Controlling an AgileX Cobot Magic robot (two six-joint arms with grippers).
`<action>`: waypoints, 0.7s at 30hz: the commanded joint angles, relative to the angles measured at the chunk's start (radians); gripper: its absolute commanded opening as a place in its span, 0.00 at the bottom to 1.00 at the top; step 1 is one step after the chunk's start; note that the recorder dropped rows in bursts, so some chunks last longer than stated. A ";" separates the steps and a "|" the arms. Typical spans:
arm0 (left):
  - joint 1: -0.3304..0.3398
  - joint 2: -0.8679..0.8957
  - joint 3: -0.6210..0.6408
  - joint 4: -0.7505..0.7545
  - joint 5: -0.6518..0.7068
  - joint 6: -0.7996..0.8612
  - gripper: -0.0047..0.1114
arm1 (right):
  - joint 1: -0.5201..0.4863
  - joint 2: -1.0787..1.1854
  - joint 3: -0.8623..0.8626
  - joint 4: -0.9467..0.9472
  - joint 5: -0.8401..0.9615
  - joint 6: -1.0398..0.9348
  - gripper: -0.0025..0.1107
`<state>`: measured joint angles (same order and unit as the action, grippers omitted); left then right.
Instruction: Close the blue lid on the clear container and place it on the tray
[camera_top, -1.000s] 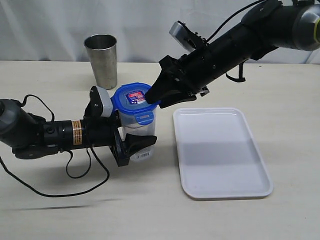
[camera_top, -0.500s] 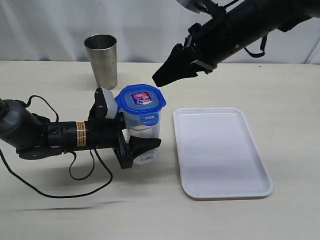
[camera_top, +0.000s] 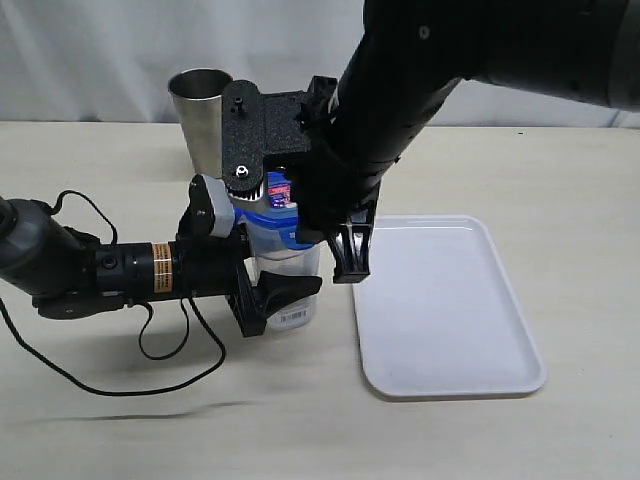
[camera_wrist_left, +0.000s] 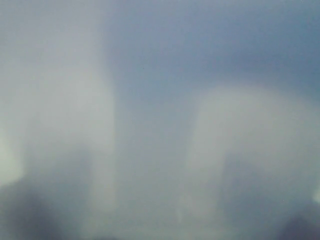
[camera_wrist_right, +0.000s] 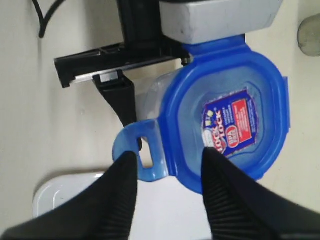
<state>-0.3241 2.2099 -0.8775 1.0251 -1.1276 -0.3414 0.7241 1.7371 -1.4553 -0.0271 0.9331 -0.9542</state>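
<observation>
Desk (camera_top: 120, 400) of pale wood, white curtain behind, and both arms crowded over one spot near its middle. The clear container (camera_top: 275, 262) stands upright on the desk itself, just beside a long edge of the tray (camera_top: 450, 320) and not on it. The left arm lies low along the desk, and the left gripper (camera_top: 290, 285) is clamped on the container's lower half, one black finger across its front wall just above the barcode label.

The blue lid (camera_wrist_right: 225, 115) sits on the container's mouth, its red-and-white sticker (camera_wrist_right: 232, 122) facing up. In the right wrist view one flap (camera_wrist_right: 137, 150) sticks out sideways from the lid instead of lying down against the wall; how the other flaps stand I cannot tell.

The right arm comes down steeply from the tray's side and hides most of the lid in the exterior view. The right gripper (camera_wrist_right: 167, 160) hangs right over the lid's rim with its two ribbed fingers apart, the out-turned flap lying between them, and nothing pinched.

A steel cup (camera_top: 203, 115) stands upright toward the desk's back edge, behind the container and apart from it. The left wrist view is all grey-blue blur and shows nothing I can name.
</observation>
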 joint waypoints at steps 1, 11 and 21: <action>-0.001 -0.006 -0.005 -0.015 -0.026 -0.007 0.04 | 0.006 -0.007 0.023 -0.048 -0.035 0.027 0.37; -0.001 -0.006 -0.005 -0.008 -0.026 -0.007 0.04 | 0.011 -0.007 0.110 -0.048 -0.150 0.008 0.37; -0.001 -0.006 -0.005 -0.004 -0.029 -0.007 0.04 | 0.011 0.018 0.209 -0.042 -0.240 -0.058 0.37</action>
<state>-0.3241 2.2099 -0.8775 1.0183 -1.1239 -0.3414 0.7343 1.7182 -1.2889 -0.0794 0.6854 -0.9871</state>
